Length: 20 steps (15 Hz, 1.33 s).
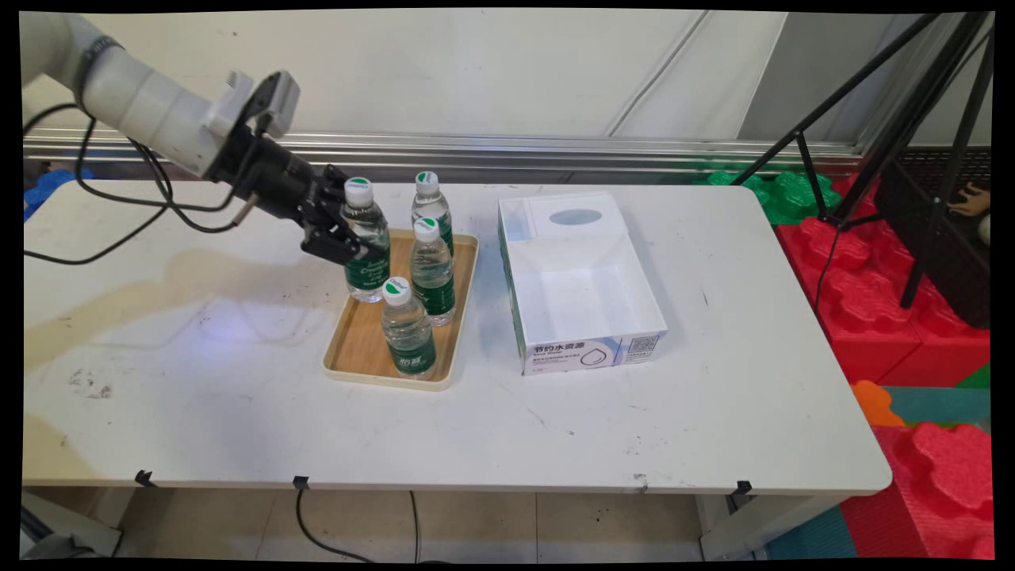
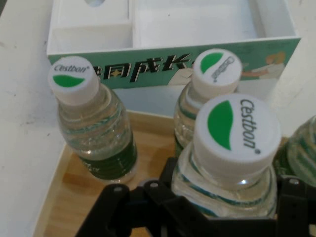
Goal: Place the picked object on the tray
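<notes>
The end effector (image 1: 349, 238) was grasping a water bottle (image 1: 365, 246) at the left back corner of a wooden tray (image 1: 349, 349). Three more bottles (image 1: 432, 274) stood in the tray, near it. A white box (image 1: 583, 281) sat open just beside the tray on the surface (image 1: 198, 396).

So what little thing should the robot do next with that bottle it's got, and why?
Probably lower it straight onto the tray and let go. The gripper looks closed around the bottle at the back left of the tray, and that bottle's base still seems to be just above the tray. Three other bottles stand close by, so moving sideways first could knock one over.
</notes>
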Each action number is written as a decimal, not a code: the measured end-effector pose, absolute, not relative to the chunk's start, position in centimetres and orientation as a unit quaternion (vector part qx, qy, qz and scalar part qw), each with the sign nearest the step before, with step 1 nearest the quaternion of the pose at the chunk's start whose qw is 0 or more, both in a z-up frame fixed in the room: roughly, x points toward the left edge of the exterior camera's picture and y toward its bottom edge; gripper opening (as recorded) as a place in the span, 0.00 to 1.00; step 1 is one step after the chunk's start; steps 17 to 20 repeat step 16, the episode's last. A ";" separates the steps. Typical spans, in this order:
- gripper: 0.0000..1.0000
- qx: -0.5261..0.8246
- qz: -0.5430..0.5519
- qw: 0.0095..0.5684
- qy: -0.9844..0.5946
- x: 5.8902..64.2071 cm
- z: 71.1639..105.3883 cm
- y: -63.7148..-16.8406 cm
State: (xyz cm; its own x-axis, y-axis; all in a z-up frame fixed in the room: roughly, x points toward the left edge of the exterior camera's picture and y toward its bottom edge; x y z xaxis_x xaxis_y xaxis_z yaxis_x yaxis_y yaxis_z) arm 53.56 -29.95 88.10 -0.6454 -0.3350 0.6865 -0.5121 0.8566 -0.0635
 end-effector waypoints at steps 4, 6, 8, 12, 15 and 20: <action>0.00 0.234 0.132 0.346 -0.899 53.4 85.9 -30.7; 0.00 0.234 0.134 0.343 -0.900 53.4 84.7 -31.1; 0.00 0.234 0.135 0.341 -0.900 53.4 83.6 -31.4; 0.00 0.235 0.136 0.339 -0.901 53.5 82.4 -31.7; 1.00 0.237 0.136 0.340 -0.900 53.6 81.5 -31.8; 1.00 0.238 0.135 0.340 -0.900 53.6 81.3 -31.8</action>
